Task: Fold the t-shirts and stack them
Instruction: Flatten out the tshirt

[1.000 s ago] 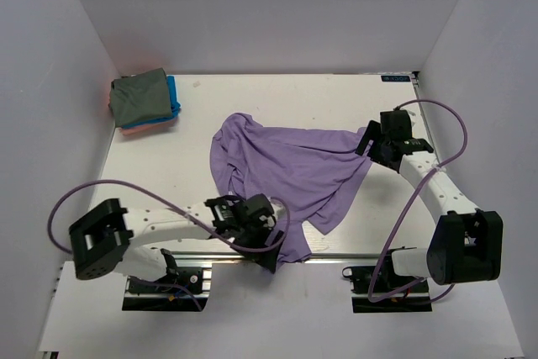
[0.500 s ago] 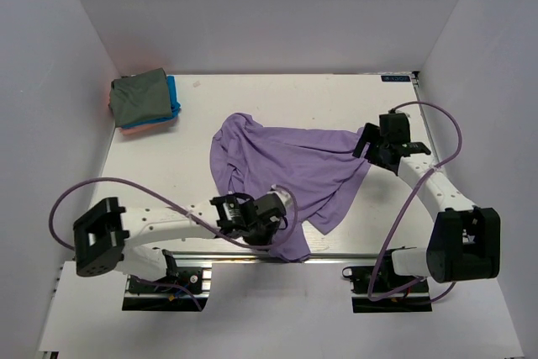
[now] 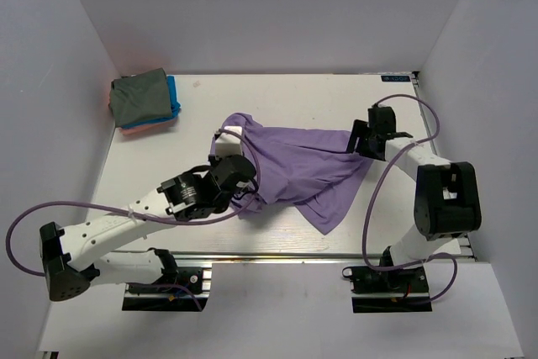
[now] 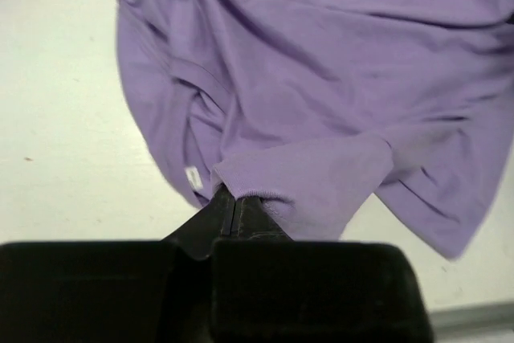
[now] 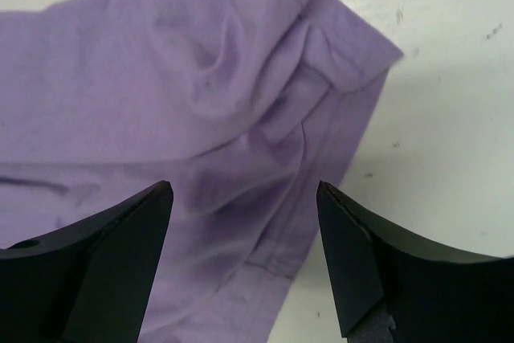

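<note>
The lavender-purple t-shirt point(image 3: 303, 166) lies crumpled in the middle of the white table point(image 3: 160, 166). My left gripper point(image 3: 244, 184) is shut on a hemmed edge of it, and in the left wrist view the cloth point(image 4: 321, 78) drapes away from the closed jaws of that gripper point(image 4: 233, 197). My right gripper point(image 3: 360, 142) hovers open over the shirt's right corner; the right wrist view shows its fingers straddling a rumpled hem point(image 5: 265, 142), with nothing held in the gripper point(image 5: 245, 190). A folded stack point(image 3: 145, 100) sits far left, olive-grey on top of blue and salmon-pink.
White walls close in the table on the left, far and right sides. A metal rail point(image 3: 252, 256) runs along the near edge. Purple cables point(image 3: 84, 208) loop beside both arms.
My left gripper has shut on the shirt's near edge and carried it from the front rail up and left toward the middle. The right gripper moved slightly left onto the shirt's corner.
</note>
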`<state>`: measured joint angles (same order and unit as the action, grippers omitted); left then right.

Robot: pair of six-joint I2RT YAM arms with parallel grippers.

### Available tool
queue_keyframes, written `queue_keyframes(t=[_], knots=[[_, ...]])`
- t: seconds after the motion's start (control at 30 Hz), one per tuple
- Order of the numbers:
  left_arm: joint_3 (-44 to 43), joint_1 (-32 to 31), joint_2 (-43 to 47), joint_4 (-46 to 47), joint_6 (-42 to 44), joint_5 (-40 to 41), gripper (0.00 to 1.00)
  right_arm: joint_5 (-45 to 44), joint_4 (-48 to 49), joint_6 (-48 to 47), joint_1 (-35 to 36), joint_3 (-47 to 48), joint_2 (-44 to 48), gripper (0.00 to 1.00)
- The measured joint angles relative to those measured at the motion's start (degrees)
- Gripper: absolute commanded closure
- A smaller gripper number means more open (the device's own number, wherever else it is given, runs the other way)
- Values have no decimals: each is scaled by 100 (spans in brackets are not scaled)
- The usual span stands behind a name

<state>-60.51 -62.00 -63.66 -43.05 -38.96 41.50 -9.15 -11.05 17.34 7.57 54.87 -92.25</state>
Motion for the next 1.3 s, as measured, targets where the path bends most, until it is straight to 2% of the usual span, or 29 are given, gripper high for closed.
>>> queue_keyframes(t=[0.23,0.33,0.37,0.4,0.47,0.5,0.6,0.9,1.3], knots=[[-116,584,-645,293,315,208,100,24,466,-11,0,98,-345,28],[-114,820,-752,457,476,146,100,-2,540,-2,0,243,-581,37],[-114,898,-741,544,535,131,100,-9,551,-2,0,297,-682,42],[-114,973,-726,632,597,109,100,-13,542,-2,0,369,-796,53],[-114,1128,-713,761,708,61,100,-9,522,4,0,496,-986,65],[-116,1191,-713,804,748,44,100,-7,520,28,0,533,-1047,68],[-116,1401,-730,892,868,-26,100,13,535,74,0,535,-1056,99],[-317,1899,-791,1010,1274,-74,100,28,629,192,0,553,-691,100],[-2074,2500,-802,1915,2736,511,100,-332,-717,251,-103,1967,750,100]])
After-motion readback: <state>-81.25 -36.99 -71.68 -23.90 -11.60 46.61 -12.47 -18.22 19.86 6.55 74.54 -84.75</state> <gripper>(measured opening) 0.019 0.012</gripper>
